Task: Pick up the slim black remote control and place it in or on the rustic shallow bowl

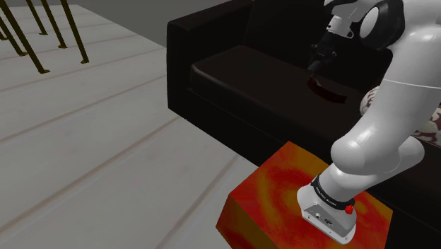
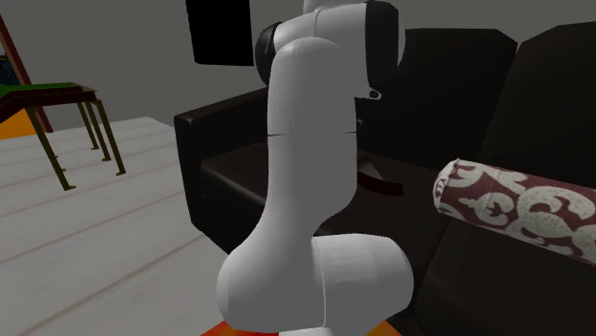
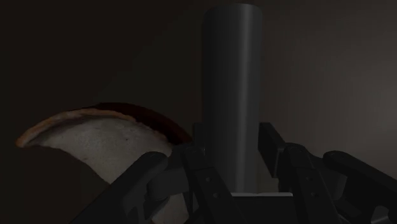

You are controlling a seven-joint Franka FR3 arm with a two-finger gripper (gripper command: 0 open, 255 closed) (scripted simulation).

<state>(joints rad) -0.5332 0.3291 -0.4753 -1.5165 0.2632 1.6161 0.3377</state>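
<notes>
My gripper (image 3: 232,139) is shut on the slim remote control (image 3: 232,76), a dark grey bar that sticks straight out from between the fingers. Beside and below the gripper lies the shallow bowl (image 3: 95,137), pale inside with a reddish-brown rim. From the shoulder camera the gripper (image 1: 319,59) hangs just above the near rim of the bowl (image 1: 329,91), which rests on the dark sofa seat (image 1: 240,78). The second exterior view has the bowl (image 2: 384,182) peeking out behind my arm (image 2: 306,143), which covers the hand.
The sofa's dark arm (image 1: 185,56) and backrest rise around the seat. A patterned bolster cushion (image 2: 516,205) lies on the seat on the second exterior view's right. My orange stand (image 1: 283,191) adjoins the sofa front. A thin-legged table (image 2: 57,100) stands across the pale floor.
</notes>
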